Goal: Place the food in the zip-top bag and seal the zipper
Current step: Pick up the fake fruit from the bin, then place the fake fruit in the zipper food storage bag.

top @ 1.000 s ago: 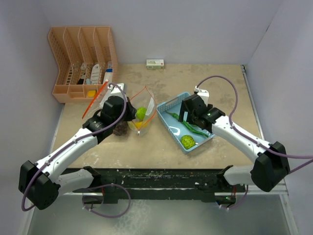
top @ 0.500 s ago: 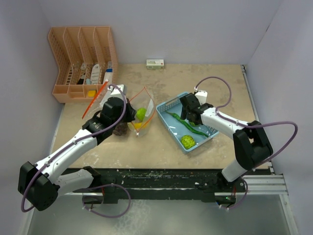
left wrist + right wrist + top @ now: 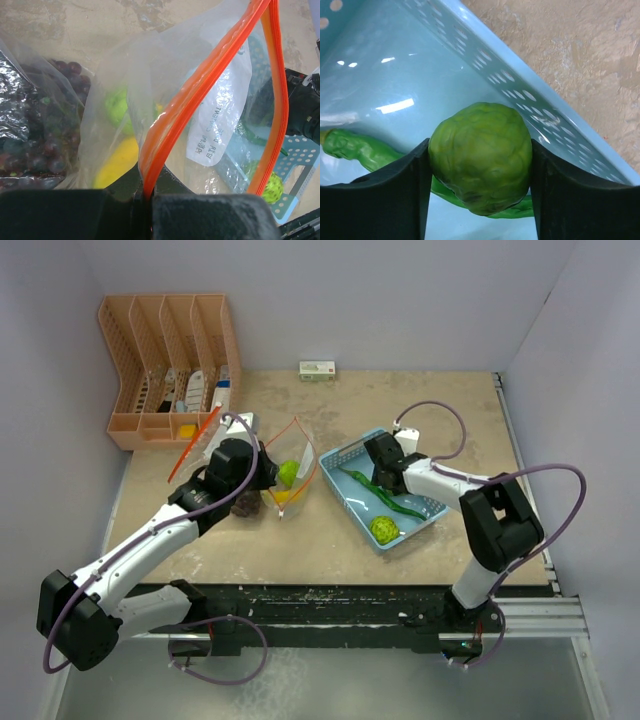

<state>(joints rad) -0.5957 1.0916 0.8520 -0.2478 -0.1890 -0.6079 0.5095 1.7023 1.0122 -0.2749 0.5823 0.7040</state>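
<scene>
— Where the black fingers of the right gripper (image 3: pixel 479 150) stand in the right wrist view, what is seen between them?

— A bumpy lime-green round fruit (image 3: pixel 480 155) is clamped there at mid-frame, with both pads pressed against its sides. Beneath it, a long green knobbly vegetable (image 3: pixel 355 147) is laid on the floor of the light-blue perforated plastic basket (image 3: pixel 485 65).

— Is other food shown in that basket?

— A second bumpy green fruit (image 3: pixel 383 529) is seen at its lower end, right of centre in the top view.

— And the bag?

— The clear zip-top bag (image 3: pixel 165 65) is stood open left of centre. Its orange zipper rim (image 3: pixel 200 95) is pinched by the left gripper (image 3: pixel 145 200), jaws closed together on it, at the bottom of the left wrist view. A third lime-green fruit (image 3: pixel 116 105) and a yellow banana (image 3: pixel 117 162) are seen through the plastic. A dark red-purple grape bunch (image 3: pixel 45 145) is seen at the left of that frame; it is outside the bag.

— What is found around them?

— Everything is borne by a tan mottled table (image 3: pixel 330 550). A peach slotted organiser (image 3: pixel 165 370) is placed at upper left, and a small white box (image 3: pixel 317 368) at top centre.
</scene>
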